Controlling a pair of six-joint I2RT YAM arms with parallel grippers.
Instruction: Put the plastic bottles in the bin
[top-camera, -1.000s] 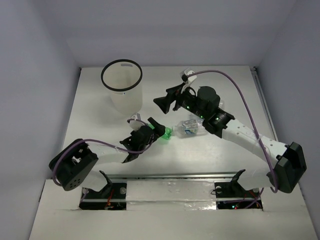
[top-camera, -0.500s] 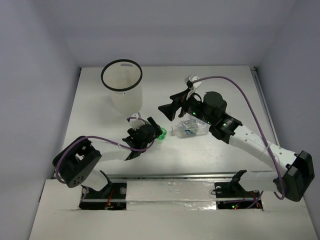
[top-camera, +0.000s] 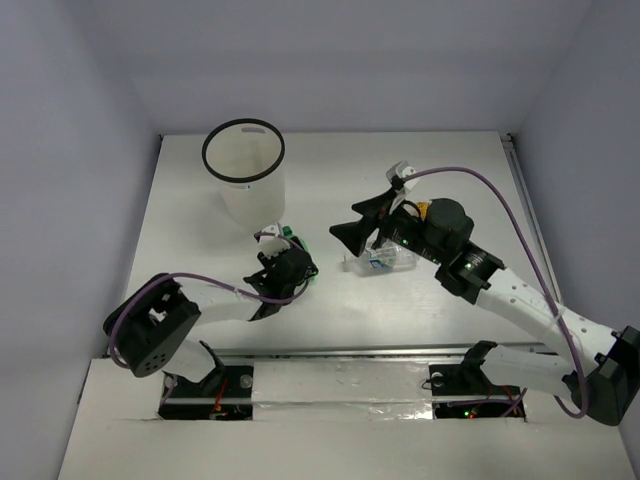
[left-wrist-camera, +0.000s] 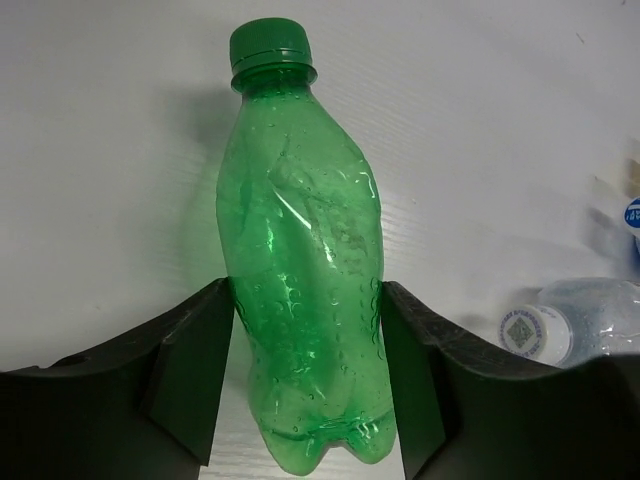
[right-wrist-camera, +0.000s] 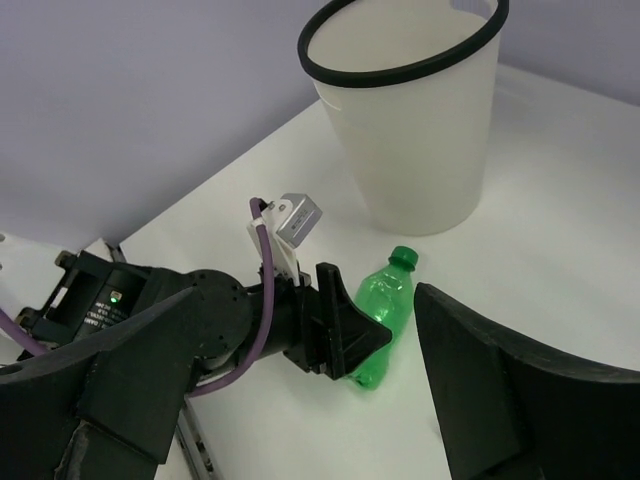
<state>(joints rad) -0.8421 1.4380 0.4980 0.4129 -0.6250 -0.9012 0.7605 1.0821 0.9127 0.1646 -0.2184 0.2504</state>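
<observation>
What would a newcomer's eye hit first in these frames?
The bright green bottle lying on the white table, left gripper closed against both its sides. Next, the tall translucent bin with a black rim, standing at the far left just beyond that bottle. Then the right gripper, wide open over a clear bottle with a blue label lying right of the green one.

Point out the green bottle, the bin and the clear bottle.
green bottle (left-wrist-camera: 300, 260), left wrist view, middle of body
bin (right-wrist-camera: 420, 150), right wrist view, side wall
clear bottle (top-camera: 385, 260), top view, labelled body
</observation>
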